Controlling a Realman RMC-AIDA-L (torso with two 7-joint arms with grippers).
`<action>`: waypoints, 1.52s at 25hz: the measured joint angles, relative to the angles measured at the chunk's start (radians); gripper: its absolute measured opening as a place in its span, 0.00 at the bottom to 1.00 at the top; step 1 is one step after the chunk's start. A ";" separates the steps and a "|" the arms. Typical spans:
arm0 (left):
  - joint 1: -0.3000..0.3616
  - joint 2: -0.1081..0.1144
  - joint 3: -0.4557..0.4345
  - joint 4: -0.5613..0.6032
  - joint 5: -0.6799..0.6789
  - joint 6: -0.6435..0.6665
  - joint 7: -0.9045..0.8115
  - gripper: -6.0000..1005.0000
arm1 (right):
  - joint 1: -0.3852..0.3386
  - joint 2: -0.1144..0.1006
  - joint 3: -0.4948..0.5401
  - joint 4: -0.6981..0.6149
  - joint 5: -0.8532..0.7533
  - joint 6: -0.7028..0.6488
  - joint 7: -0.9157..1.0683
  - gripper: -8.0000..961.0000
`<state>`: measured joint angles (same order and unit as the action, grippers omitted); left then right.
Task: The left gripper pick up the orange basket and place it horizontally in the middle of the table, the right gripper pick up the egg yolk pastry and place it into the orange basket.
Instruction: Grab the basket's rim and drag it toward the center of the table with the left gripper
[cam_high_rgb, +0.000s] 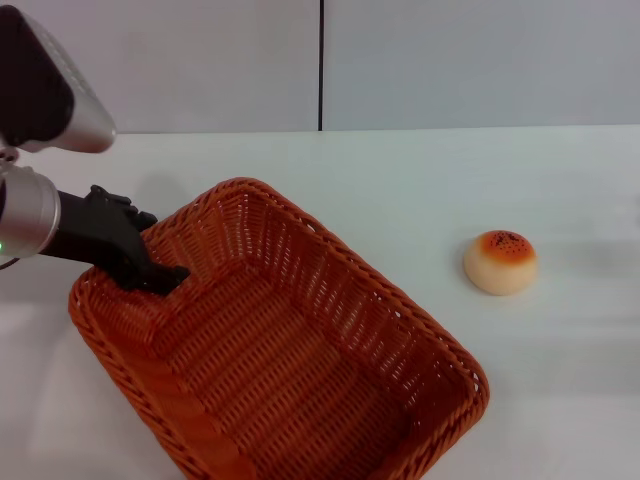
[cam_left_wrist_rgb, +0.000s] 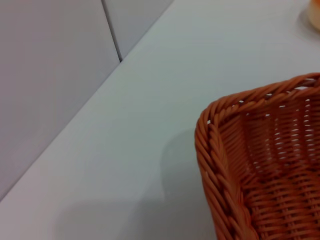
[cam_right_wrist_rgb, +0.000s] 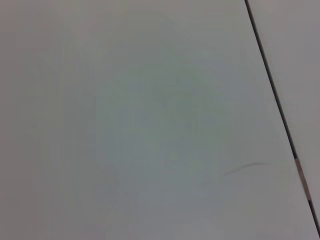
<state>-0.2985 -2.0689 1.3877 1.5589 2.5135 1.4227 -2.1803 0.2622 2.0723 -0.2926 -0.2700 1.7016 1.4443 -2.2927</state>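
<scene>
The orange basket (cam_high_rgb: 290, 350) lies diagonally across the white table (cam_high_rgb: 400, 180), its long axis running from back left to front right. My left gripper (cam_high_rgb: 150, 270) reaches in from the left, with its black fingers open at the braided rim of the basket's left end wall. A corner of the basket (cam_left_wrist_rgb: 260, 175) also shows at the lower right of the left wrist view. The egg yolk pastry (cam_high_rgb: 500, 262) sits alone on the table to the right of the basket, well apart from it. My right gripper is out of view.
A pale wall with a dark vertical seam (cam_high_rgb: 321, 65) stands behind the table. The right wrist view shows only a plain pale surface crossed by a dark line (cam_right_wrist_rgb: 280, 115).
</scene>
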 joint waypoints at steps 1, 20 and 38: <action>-0.002 0.000 0.016 0.007 0.013 0.001 -0.010 0.82 | 0.000 0.000 0.002 0.000 0.000 0.004 0.000 0.65; -0.023 0.000 0.108 0.053 0.117 0.010 -0.062 0.30 | 0.025 -0.002 0.005 -0.006 0.006 0.016 0.002 0.65; -0.159 -0.006 0.070 -0.057 0.168 0.002 -0.467 0.26 | 0.053 -0.002 0.009 -0.010 0.048 0.006 0.001 0.65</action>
<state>-0.4572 -2.0750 1.4576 1.5015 2.6814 1.4251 -2.6470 0.3157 2.0703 -0.2838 -0.2799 1.7496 1.4501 -2.2920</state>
